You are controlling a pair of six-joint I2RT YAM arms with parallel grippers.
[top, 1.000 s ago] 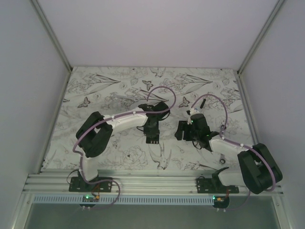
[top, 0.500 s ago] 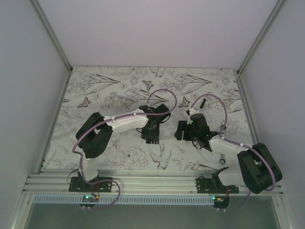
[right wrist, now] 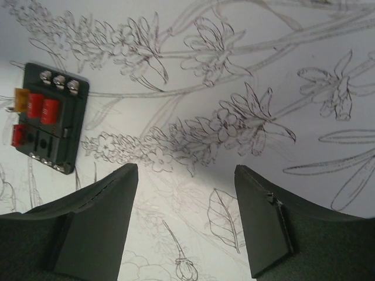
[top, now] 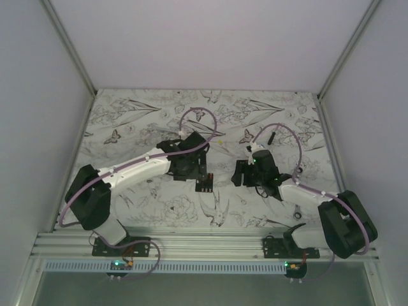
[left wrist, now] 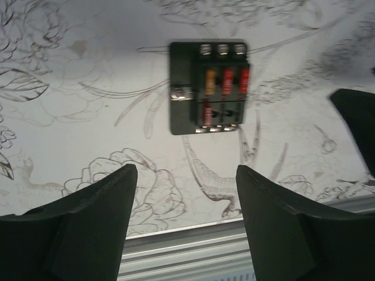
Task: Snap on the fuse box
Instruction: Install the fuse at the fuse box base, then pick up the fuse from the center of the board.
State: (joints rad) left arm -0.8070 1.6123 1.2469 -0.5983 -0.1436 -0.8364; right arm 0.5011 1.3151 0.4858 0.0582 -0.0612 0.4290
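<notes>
My left hand (left wrist: 184, 196) is spread wide with nothing between its fingers (left wrist: 96, 216). It hangs above the flower-printed bench (top: 127, 121), apart from the fuse box (left wrist: 209, 88). The fuse box lies flat and face up around the middle of the bench, somewhat toward the near edge, showing one orange fuse with red ones beside it. My right hand (right wrist: 186, 205) is also wide open and empty, off to the box's right, not touching it.
</notes>
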